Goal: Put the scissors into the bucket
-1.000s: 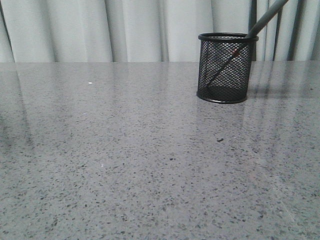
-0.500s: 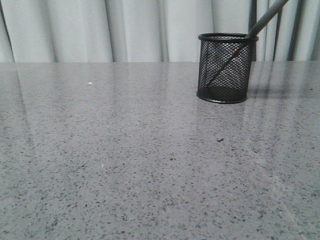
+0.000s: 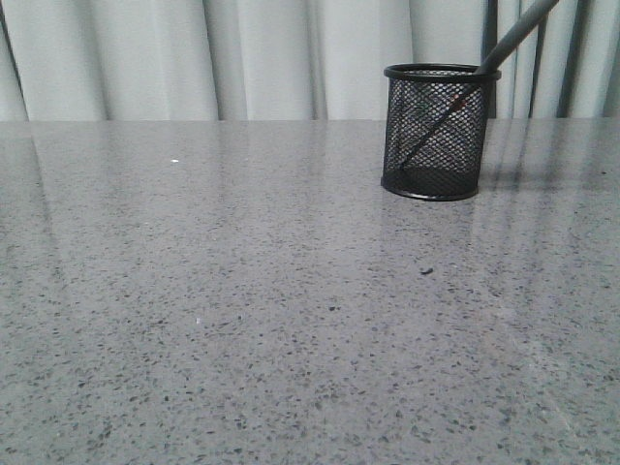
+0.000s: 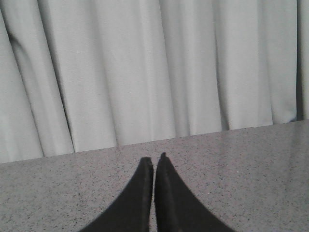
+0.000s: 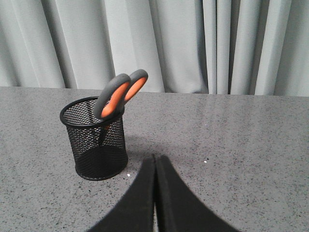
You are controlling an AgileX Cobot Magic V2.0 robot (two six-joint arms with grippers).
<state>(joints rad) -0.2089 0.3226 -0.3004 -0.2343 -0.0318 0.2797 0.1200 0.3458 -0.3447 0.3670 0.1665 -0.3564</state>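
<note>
The black wire-mesh bucket stands upright on the grey speckled table at the far right, also seen in the right wrist view. The scissors stand blades down inside it, their grey, orange-lined handles leaning out over the rim; in the front view a grey handle sticks up to the right. My right gripper is shut and empty, apart from the bucket. My left gripper is shut and empty over bare table. Neither gripper shows in the front view.
The grey speckled table runs back to pale pleated curtains along its far edge. A small dark speck lies in front of the bucket.
</note>
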